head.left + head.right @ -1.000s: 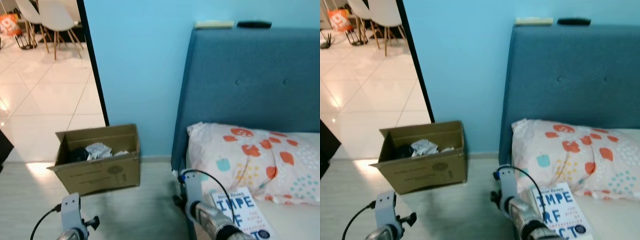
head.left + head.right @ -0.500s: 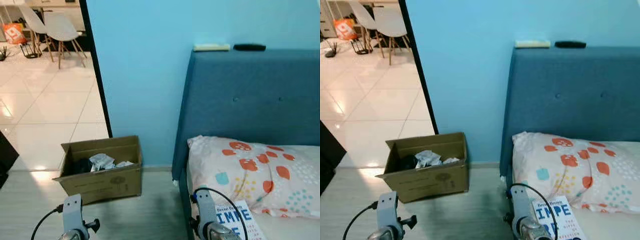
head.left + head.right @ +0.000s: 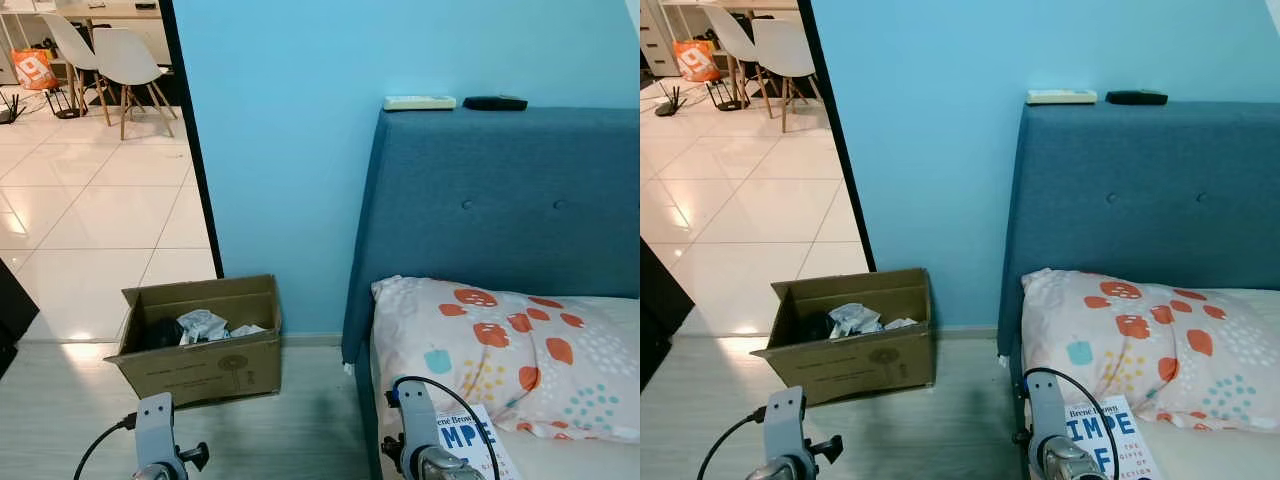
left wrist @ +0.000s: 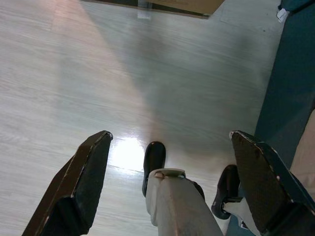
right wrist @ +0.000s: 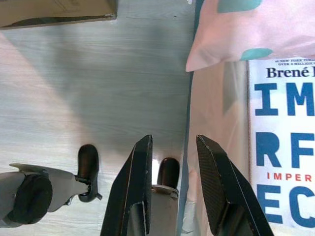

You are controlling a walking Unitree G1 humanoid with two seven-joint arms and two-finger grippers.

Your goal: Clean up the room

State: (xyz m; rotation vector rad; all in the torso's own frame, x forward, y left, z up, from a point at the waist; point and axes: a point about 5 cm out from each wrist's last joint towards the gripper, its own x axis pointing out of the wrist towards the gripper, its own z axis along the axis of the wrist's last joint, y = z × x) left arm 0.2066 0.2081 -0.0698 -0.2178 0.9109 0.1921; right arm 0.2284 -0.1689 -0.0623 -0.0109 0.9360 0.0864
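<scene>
Both pincers (image 4: 167, 162) (image 5: 172, 162) empty, apart.

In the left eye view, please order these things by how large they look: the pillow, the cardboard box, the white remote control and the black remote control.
1. pillow, partly cut off by the frame edge
2. cardboard box
3. white remote and black remote: they look about alike, so I leave them unranked.

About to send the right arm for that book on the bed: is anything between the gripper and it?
Nothing visible is. The right gripper, open, hangs at the bed's edge beside the book, which lies flat and bare just below the pillow.
</scene>
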